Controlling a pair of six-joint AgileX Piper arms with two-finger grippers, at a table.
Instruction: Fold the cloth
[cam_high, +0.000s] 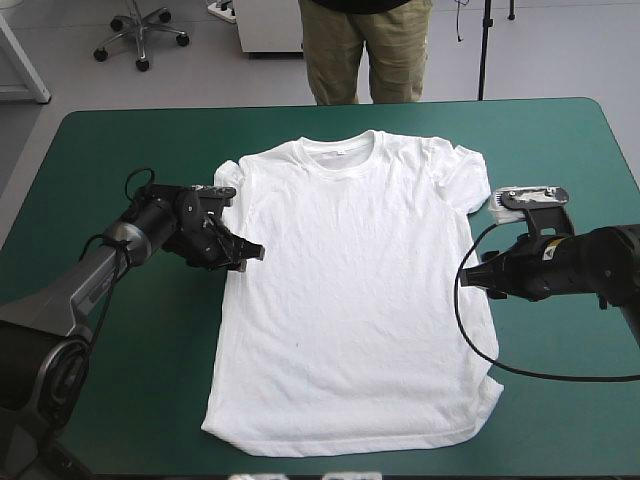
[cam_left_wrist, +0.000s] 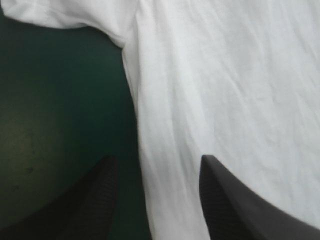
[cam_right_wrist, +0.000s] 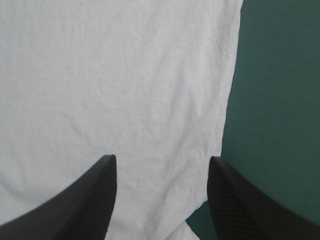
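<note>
The T-shirt (cam_high: 350, 300) lay spread flat in the middle of the table (cam_high: 120, 140), on its teal-green cover. Its collar was toward the far edge and its hem near the near edge. Both short sleeves were laid out to the sides.

The left gripper (cam_high: 250, 254) was at the T-shirt's left side edge, just under the sleeve. Its black fingers stood apart. In the left wrist view one finger (cam_left_wrist: 97, 200) was over the bare cover and the other over the white cloth, with the cloth's side edge between them.

The right gripper (cam_high: 470, 276) was at the T-shirt's right side edge, about halfway along it, and its fingers stood apart as well. The cloth's edge ran between them, close to the outer finger (cam_right_wrist: 245, 205). No finger touched the cloth.
</note>
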